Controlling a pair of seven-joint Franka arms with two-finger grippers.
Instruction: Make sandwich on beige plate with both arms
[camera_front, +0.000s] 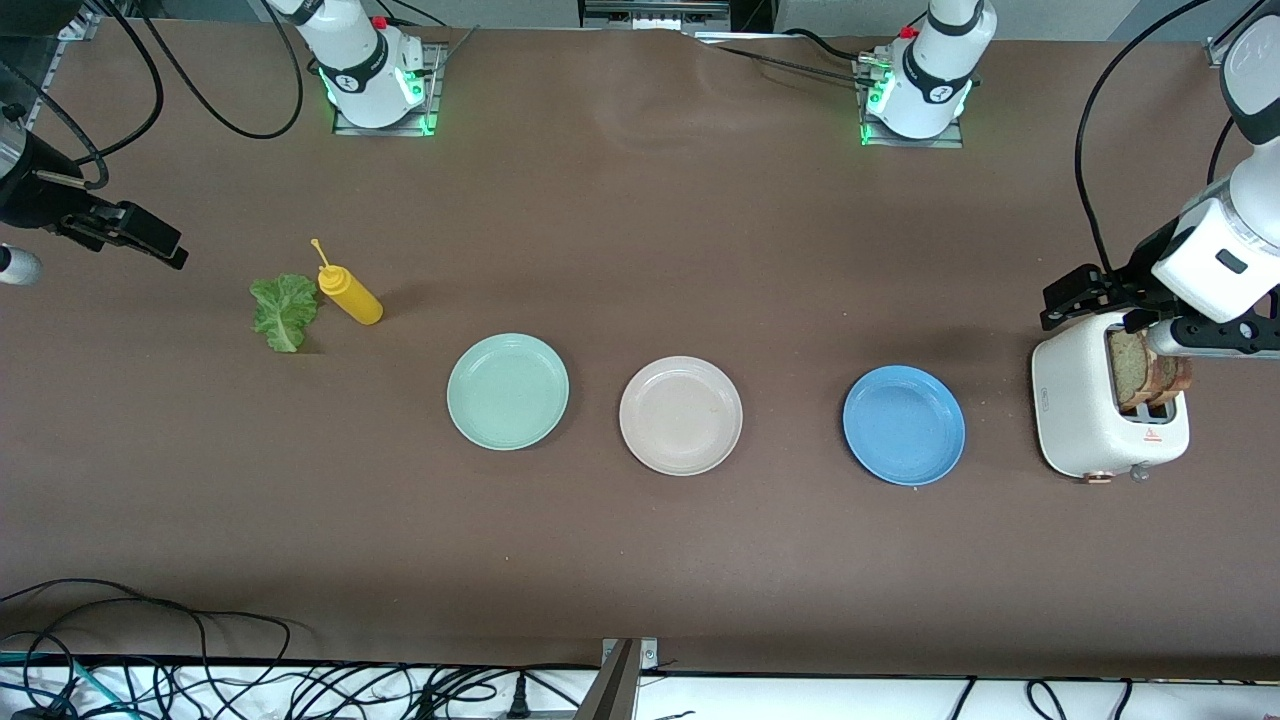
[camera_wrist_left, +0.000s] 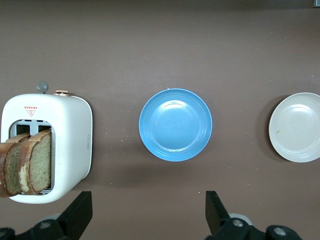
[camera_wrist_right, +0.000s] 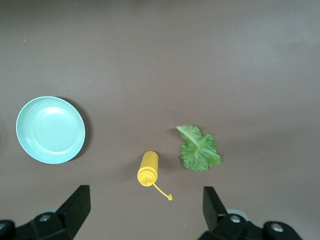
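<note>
Nearest the front camera, three round shallow-rimmed plates are sitting in a row on the matte brown table (camera_front: 640, 560). The blue plate (camera_front: 904, 424) is lying toward the left arm's end, the beige plate (camera_front: 681, 415) is sitting in the middle with its pale, smooth surface bare, and the mint-green plate (camera_front: 508, 391) is lying toward the right arm's end.

Toward the left arm's end, beside the blue plate, a glossy white toaster (camera_front: 1085, 415) with rounded corners is standing on the table. Two slices of speckled brown bread (camera_front: 1145, 370) with darker crust are sticking up out of its slots, side by side.

Slightly farther from the camera, toward the right arm's end, a ruffled green lettuce leaf (camera_front: 284, 311) is lying flat on the table. Just beside it a yellow squeeze bottle (camera_front: 350, 294) with a thin nozzle is standing upright.

The left gripper (camera_front: 1075, 300) is hanging over the toaster's edge with its black fingers (camera_wrist_left: 80, 212) spread wide and holding nothing. The right gripper (camera_front: 140, 238) is hovering over bare table at the right arm's end, above the lettuce and bottle in its wrist view, with its fingers (camera_wrist_right: 77, 207) also spread wide and empty.
</note>
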